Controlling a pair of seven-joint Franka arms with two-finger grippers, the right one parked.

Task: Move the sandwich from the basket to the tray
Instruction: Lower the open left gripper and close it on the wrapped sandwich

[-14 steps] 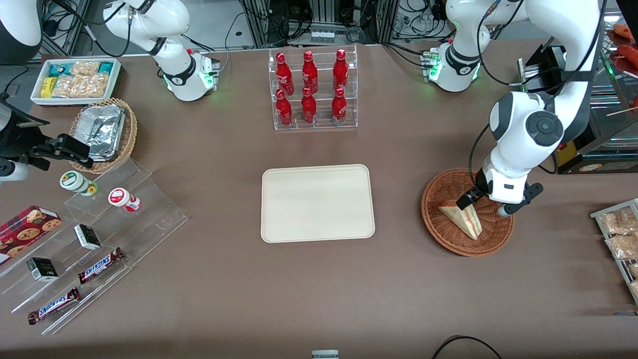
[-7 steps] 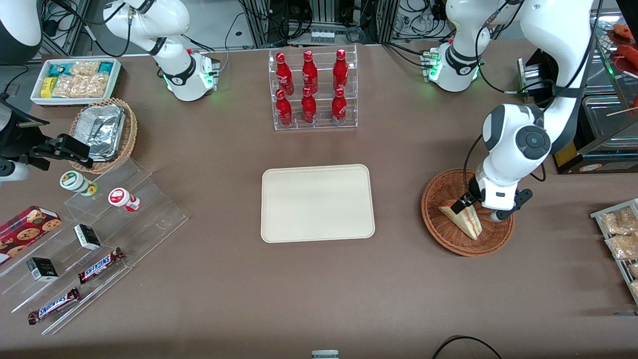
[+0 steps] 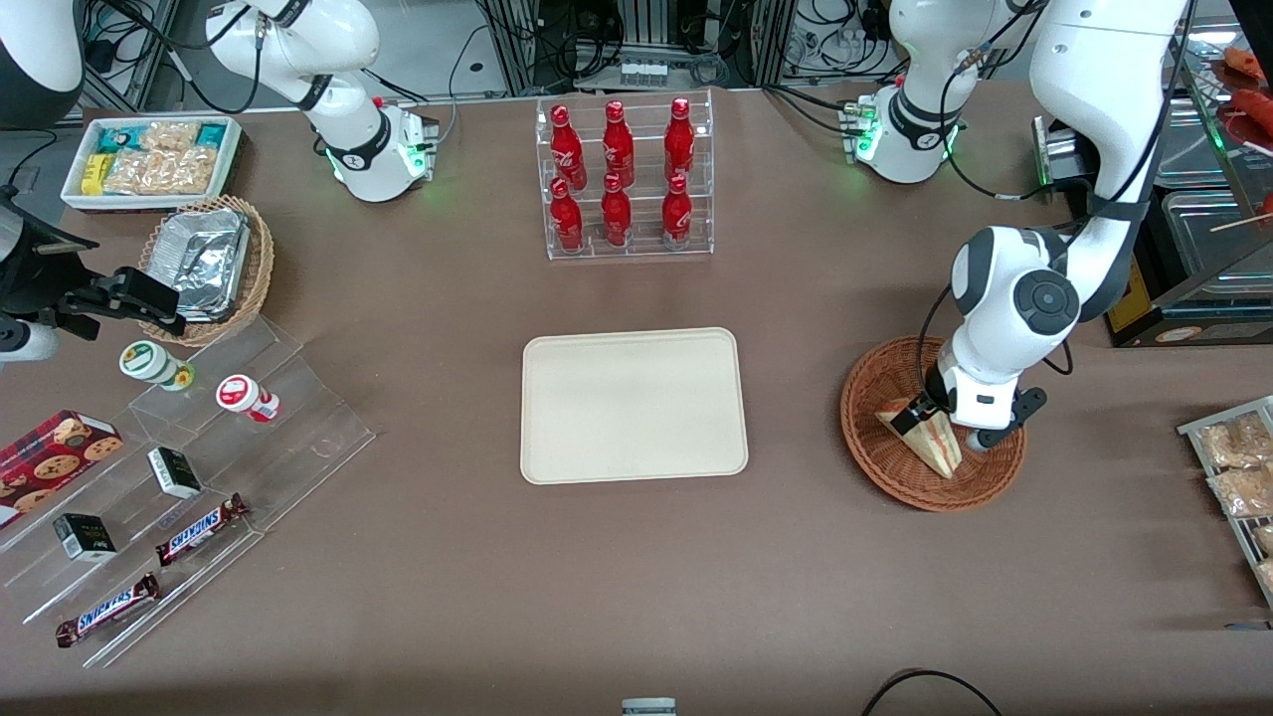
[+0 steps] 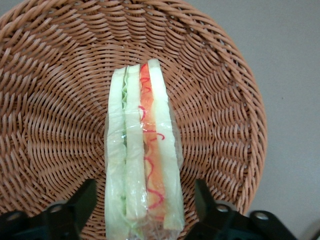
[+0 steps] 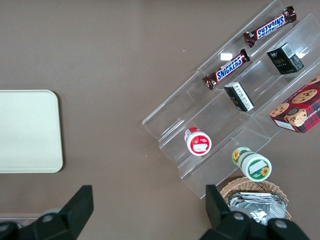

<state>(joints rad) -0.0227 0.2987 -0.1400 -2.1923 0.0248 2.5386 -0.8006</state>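
Observation:
The sandwich [image 3: 927, 440], a wrapped wedge of white bread with red and green filling, stands on edge in the reddish-brown wicker basket [image 3: 875, 462] toward the working arm's end of the table. My left gripper [image 3: 935, 418] is low in the basket, directly over the sandwich. In the left wrist view the sandwich [image 4: 142, 160] sits between my two open fingers [image 4: 75, 207], with a gap on each side, inside the basket [image 4: 55, 100]. The cream tray [image 3: 634, 405] lies at the table's middle, with nothing on it; it also shows in the right wrist view [image 5: 27, 131].
A clear rack of red bottles [image 3: 625, 179] stands farther from the camera than the tray. A clear stepped stand with snack bars and cups [image 3: 189, 467], a tan foil-container basket [image 3: 258, 279] and a white snack box [image 3: 154, 159] lie toward the parked arm's end.
My gripper has come down into the basket and shifted slightly toward the tray, until its fingers straddle the sandwich. The sandwich has not moved.

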